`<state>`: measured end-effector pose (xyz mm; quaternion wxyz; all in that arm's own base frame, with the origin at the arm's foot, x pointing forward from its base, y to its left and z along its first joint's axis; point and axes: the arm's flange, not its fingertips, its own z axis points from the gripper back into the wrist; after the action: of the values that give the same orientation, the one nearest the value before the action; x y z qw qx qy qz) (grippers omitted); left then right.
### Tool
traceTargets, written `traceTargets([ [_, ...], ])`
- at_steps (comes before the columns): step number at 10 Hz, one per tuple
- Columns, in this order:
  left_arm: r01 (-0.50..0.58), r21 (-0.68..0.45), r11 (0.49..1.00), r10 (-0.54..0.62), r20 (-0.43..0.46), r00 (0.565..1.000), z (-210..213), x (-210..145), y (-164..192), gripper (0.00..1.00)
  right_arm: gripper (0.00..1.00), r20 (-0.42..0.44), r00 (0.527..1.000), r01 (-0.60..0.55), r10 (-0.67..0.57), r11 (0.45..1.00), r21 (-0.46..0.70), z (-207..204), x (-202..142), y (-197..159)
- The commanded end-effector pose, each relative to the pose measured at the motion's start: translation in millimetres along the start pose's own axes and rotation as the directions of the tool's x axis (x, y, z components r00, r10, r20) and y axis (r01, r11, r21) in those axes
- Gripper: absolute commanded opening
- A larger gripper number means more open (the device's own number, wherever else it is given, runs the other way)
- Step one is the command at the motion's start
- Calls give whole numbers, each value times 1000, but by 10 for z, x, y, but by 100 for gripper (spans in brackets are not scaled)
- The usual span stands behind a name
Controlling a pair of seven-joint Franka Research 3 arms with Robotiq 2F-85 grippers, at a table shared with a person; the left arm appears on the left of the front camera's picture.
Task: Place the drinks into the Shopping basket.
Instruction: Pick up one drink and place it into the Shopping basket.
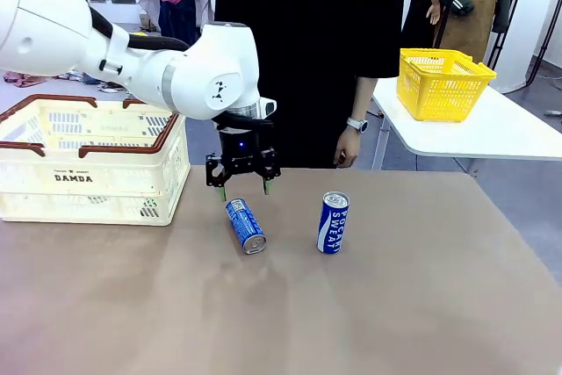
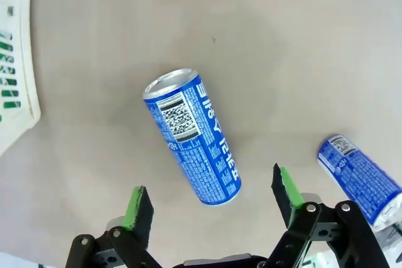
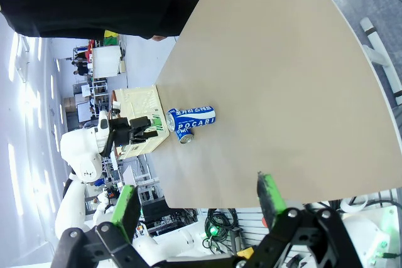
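Two slim blue drink cans with white lettering and silver tops are out on the brown surface point(image 1: 395, 305), both outside the large cream-white slotted Shopping basket point(image 1: 88, 177) with the dark brown rim and "DAMDA" on its side. The basket sits at the surface's left part, near the far edge.

One blue can lies on its side point(image 1: 245, 225) near the middle of the surface, to the right of the basket and apart from it, its silver top turned toward the robot's side. The other blue can stands upright point(image 1: 333, 222) a little to the right of it, not touching it.

The left hand point(image 1: 245, 191) hangs just above the far end of the lying can. Its two green-padded fingers are spread wide and grip nothing. In the left wrist view the lying can point(image 2: 191, 136) runs diagonally, its lower end reaching into the gap of the left hand point(image 2: 210, 196); the pads stand clear on either side. The upright can point(image 2: 358, 177) shows at the right edge, and a corner of the basket point(image 2: 16, 61) at the left edge.

The right hand point(image 3: 198, 196) is also wide open and empty, held off past the edge of the surface, well apart from both cans point(image 3: 191, 116) and the basket point(image 3: 141, 111).

A person in black stands at the far side. A small yellow mesh basket point(image 1: 439, 85) rests on a white table point(image 1: 492, 133) behind.
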<state>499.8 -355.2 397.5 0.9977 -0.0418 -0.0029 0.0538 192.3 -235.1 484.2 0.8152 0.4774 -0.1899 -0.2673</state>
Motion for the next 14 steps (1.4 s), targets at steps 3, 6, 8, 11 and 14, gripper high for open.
traceTargets([
  [3, 19, -21, 1000, -21, -62, 998, -21, 2, 41, 100, 100, 5, 1000, -23, 23, 1000, 14, 8, 12, -2],
  [6, -270, 26, 962, 271, -29, 962, -162, -139, 33, 100, 100, 5, 1000, -23, 23, 1000, 14, 8, 12, -2],
  [8, -347, 36, 937, 347, 3, 938, -224, -218, 31, 100, 100, 5, 1000, -23, 23, 1000, 14, 8, 12, -2],
  [11, -370, 29, 929, 370, 20, 929, -272, -163, 58, 100, 100, 5, 1000, -23, 23, 1000, 14, 8, 12, -2],
  [14, -369, 18, 929, 370, -7, 929, -509, -40, 162, 100, 100, 5, 1000, -23, 23, 1000, 14, 8, 12, -2],
])
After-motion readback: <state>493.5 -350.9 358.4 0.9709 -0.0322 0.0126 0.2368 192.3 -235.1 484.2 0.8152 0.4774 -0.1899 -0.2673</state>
